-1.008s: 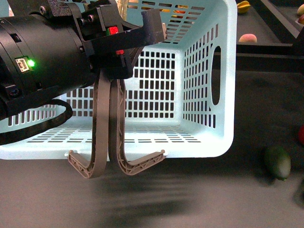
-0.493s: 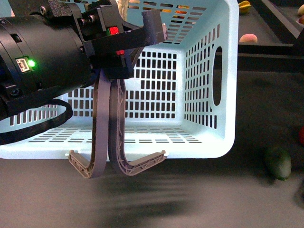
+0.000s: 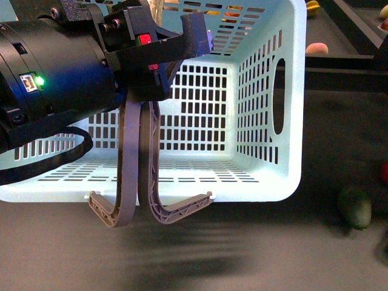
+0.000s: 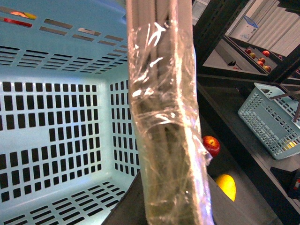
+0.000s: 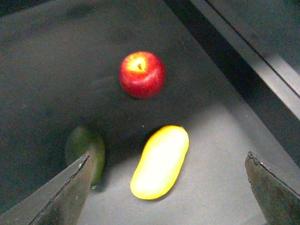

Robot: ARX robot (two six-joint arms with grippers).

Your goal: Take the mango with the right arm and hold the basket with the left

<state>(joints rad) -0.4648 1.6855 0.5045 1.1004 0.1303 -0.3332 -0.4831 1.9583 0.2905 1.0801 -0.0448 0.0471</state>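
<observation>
The black left gripper (image 3: 182, 43) is clamped on the brown-grey hinged handles (image 3: 138, 157) of the light turquoise slotted plastic basket (image 3: 267, 121). The right gripper (image 5: 168, 159) hangs spread wide above the smooth yellow-orange oval mango (image 5: 161, 161), which lies on the dark table (image 5: 47, 70) near a red apple (image 5: 141, 74) and a dark green fruit (image 5: 86, 150).

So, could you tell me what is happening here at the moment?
The left gripper holds the turquoise basket by its two handles, gathered together. The right gripper hangs open above the mango, which lies on the dark surface beside a red apple and a green fruit. The mango is not yet grasped.
</observation>
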